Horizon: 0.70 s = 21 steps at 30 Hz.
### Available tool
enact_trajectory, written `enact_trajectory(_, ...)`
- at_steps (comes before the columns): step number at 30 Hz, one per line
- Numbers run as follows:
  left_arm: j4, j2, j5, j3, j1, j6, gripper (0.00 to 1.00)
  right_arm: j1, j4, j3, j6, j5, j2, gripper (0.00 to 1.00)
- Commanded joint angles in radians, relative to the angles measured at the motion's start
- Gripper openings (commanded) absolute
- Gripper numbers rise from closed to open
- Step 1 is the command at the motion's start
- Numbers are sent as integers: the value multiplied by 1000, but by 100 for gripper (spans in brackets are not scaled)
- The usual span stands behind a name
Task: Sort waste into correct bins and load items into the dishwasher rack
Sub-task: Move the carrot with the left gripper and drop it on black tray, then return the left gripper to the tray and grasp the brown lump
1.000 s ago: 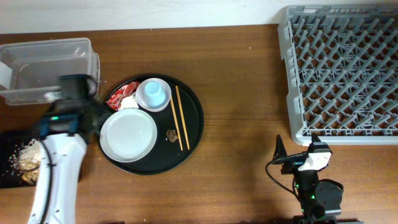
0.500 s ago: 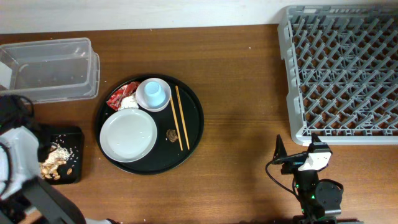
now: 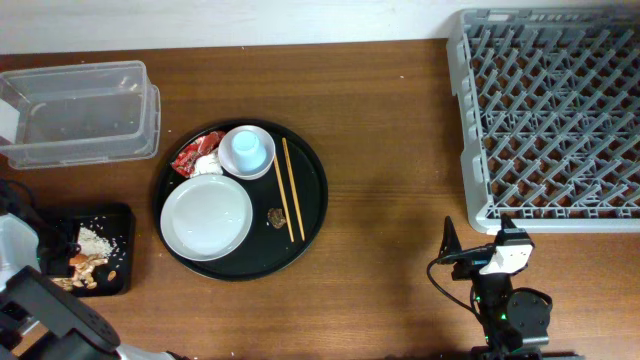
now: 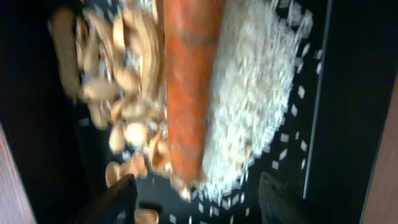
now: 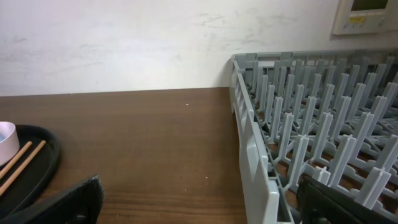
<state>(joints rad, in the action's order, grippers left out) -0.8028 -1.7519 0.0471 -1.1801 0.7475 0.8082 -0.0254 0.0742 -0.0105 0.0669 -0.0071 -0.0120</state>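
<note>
Left pincer (image 4: 199, 199): fingers (image 4: 118, 199) well apart, gripping nothing; low over the black bin (image 3: 122, 212).
Carrot (image 4: 186, 93): orange, blurred, lying in the bin on rice (image 4: 249, 99), with tan nut-like bits (image 4: 124, 106) beside it. Its near end points at the gap between the fingers and touches neither.
Right pincer (image 5: 205, 202): spread wide, empty, near the rack (image 5: 261, 155).
Tray (image 3: 310, 200): carries plate (image 3: 207, 218), cup (image 3: 246, 150), chopsticks (image 3: 291, 190), red wrapper (image 3: 186, 157), brown bit (image 3: 276, 216).
Tub (image 3: 80, 110): clear, behind the bin.
</note>
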Motion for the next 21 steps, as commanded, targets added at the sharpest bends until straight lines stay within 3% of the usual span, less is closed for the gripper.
enact_trajectory(1,-36,18,-148,-64,2,-34,63,6,5,5,-8,8,5,98)
enact_trajectory(3,-36,44,-268,-90,0,-84,63,6,5,5,-8,9,5,98)
enact_trajectory(5,-36,102,-481,-120,-15,-155,64,6,5,5,-8,8,5,98)
enact_trajectory(9,-38,240,-664,-126,-112,-204,64,6,5,5,-8,8,5,98)
enact_trajectory(12,-49,318,-626,-126,-270,-279,64,6,5,5,-8,9,5,98)
enact_trajectory(14,-94,337,-489,-126,-442,-283,64,6,5,5,-8,8,5,98)
enact_trajectory(17,-144,309,-319,-123,-657,-283,65,6,5,5,-8,8,5,98)
enact_trajectory(21,-174,220,-277,-122,-867,-282,68,6,5,5,-8,8,5,98)
